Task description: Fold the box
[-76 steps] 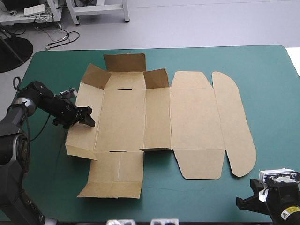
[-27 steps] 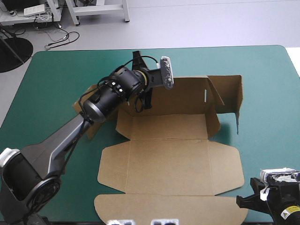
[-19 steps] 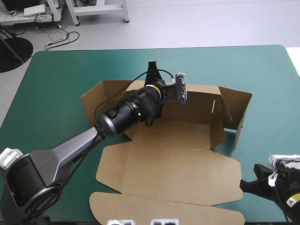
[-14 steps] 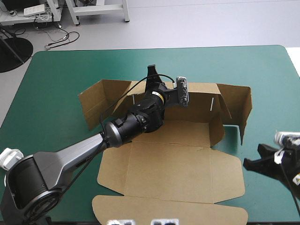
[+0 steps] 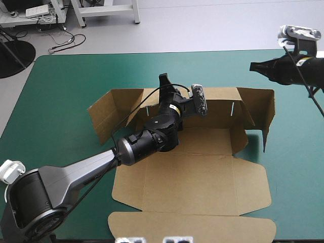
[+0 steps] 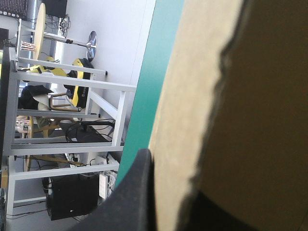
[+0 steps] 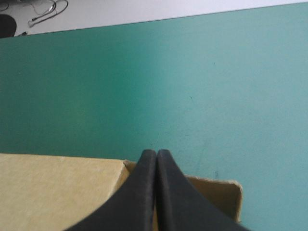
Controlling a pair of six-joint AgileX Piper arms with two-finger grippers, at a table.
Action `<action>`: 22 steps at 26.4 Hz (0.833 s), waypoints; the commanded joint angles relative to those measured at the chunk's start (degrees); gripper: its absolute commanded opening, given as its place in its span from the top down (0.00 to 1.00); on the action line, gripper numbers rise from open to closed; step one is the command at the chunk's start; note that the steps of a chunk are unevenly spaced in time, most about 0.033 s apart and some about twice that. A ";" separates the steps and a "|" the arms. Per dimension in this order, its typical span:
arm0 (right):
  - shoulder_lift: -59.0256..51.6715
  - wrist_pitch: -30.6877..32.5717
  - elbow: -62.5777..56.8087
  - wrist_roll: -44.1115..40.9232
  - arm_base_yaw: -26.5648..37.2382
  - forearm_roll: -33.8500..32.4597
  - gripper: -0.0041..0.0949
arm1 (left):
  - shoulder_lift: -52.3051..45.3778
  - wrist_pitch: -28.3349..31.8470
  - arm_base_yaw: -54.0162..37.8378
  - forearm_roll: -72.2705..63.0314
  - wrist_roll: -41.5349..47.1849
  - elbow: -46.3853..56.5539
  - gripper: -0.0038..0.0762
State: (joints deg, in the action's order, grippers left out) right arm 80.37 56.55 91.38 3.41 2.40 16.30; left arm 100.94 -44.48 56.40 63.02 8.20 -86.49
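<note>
Free: my worktop [image 5: 61, 91] lies bare along its left, far and right edges.
Blocked: the box [image 5: 192, 177], walls raised, fills the middle.

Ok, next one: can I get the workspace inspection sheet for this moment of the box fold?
Surface: teal-green cover, smooth, bare around the box.
Job's things: brown box, rear wall and both end flaps raised, lid panels flat toward the near edge.
Clutter: nothing seen.
Grippers: left gripper shut on the top edge of the box's rear wall; right gripper shut, empty, raised above the box's right end flap.
Cables: black ones on the floor past the far left corner, and along the arms.
Surroundings: white racks and a black round base near the table.
</note>
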 commanded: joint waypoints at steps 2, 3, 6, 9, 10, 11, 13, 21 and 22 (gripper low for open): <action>7.32 0.44 6.75 0.74 0.21 2.98 0.98 | -3.07 0.52 0.29 1.99 2.03 -1.45 0.96; 9.41 1.44 7.37 0.74 0.51 3.93 0.98 | -3.07 0.25 0.29 2.08 2.03 -1.45 0.96; 13.47 5.77 7.84 0.83 2.62 5.54 0.98 | -3.07 -1.23 0.29 2.21 2.03 -1.45 0.96; 13.72 7.69 7.84 1.40 4.00 5.54 0.98 | -3.07 -1.93 0.29 2.34 2.03 -1.45 0.96; 13.57 8.54 7.84 1.97 4.64 5.43 0.98 | -3.07 -1.93 0.29 2.34 2.03 -1.45 0.96; 13.57 9.91 7.84 2.64 5.06 5.43 0.98 | -3.07 -1.93 0.29 2.34 2.03 -1.45 0.96; 13.57 13.58 7.74 3.75 5.84 4.07 0.98 | -3.07 -2.01 0.29 2.34 2.03 -1.45 0.96; 12.27 15.07 3.74 8.68 6.22 10.82 0.98 | -1.93 -2.27 0.29 1.27 1.75 -1.45 0.96; 11.76 14.96 1.38 10.23 6.22 12.07 0.98 | -0.75 -3.32 0.29 -0.03 0.64 -1.45 0.96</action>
State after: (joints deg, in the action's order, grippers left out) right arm 95.40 71.03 93.88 10.99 8.25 24.66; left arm 101.53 -46.45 56.46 63.14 8.17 -86.49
